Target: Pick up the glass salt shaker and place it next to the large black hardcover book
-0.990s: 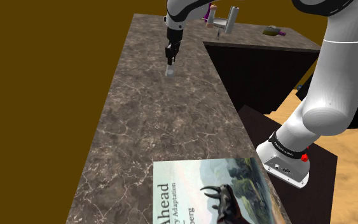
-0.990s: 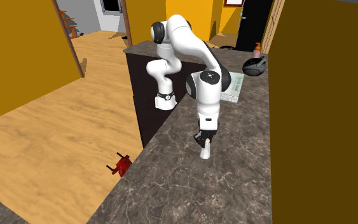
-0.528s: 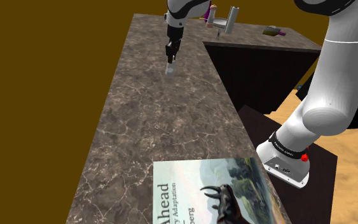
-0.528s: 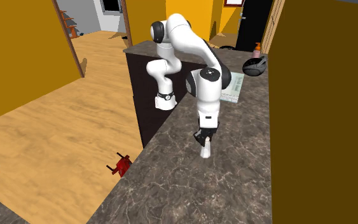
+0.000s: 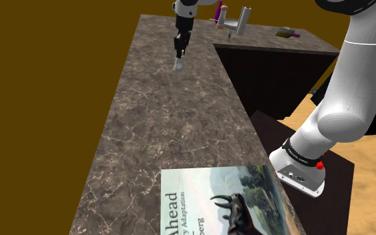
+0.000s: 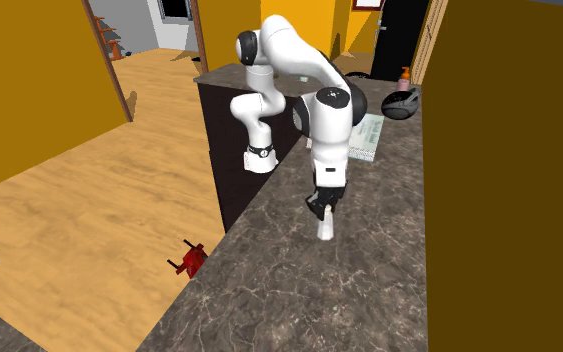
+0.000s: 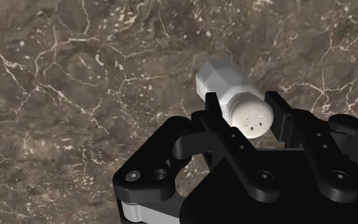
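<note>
Wrist view first: the gripper (image 7: 246, 108) is closed on the salt shaker (image 7: 222, 79). Its two black fingers (image 7: 217, 118) press against either side just under the white cap (image 7: 250, 118), which has small dark holes in its face. The shaker's body is drawn pale grey-white with faceted sides, and it points away from the gripper toward the brown marbled surface (image 7: 75, 76) beneath. Whether its base touches that surface I cannot tell.

From the shoulder view, the shaker hangs upright under the gripper at the far end of the surface, near the inner corner where the top turns toward that view's right. The book (image 5: 226, 200) lies flat at the near end, cut by the bottom edge and well apart from the shaker. Its cover is pale rather than black — a landscape, a dark horned animal and the word "Ahead". Past the gripper, at the far edge, stands a tall grey container (image 5: 245, 18), with a purple item (image 5: 288, 33) further to that view's left. The white arm (image 5: 353, 87) rises from its dark stand (image 5: 266, 130) at the lower right.

From the second exterior view, the arm arches over and comes straight down, with the shaker below the gripper about midway along the surface. The book lies behind the arm, near a round black object (image 6: 401, 105) and an orange bottle (image 6: 405, 76). A small red thing (image 6: 189, 260) lies on the wooden floor (image 6: 89, 200) beside the surface.
</note>
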Robot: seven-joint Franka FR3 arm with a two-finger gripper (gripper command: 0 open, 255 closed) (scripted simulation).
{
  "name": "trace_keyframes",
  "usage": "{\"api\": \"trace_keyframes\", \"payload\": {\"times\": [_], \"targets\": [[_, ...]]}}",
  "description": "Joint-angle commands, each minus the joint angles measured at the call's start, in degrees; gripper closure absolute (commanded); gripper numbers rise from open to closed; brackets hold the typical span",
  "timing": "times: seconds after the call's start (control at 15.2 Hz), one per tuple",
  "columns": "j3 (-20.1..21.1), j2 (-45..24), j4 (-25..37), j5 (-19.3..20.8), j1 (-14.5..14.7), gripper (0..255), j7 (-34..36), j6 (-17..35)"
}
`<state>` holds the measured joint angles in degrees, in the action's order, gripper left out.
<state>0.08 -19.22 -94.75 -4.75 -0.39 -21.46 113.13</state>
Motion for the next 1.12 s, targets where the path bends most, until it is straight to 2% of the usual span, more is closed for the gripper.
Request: {"api": "trace_keyframes", "payload": {"times": [0.0, 1.06], "targets": [[0.00, 0.57, 0.70, 0.04, 0.01, 255, 0.13, -1.29], [-0.05, 1.95, 11.08, 0.30, -0.07, 255, 0.97, -13.02]]}}
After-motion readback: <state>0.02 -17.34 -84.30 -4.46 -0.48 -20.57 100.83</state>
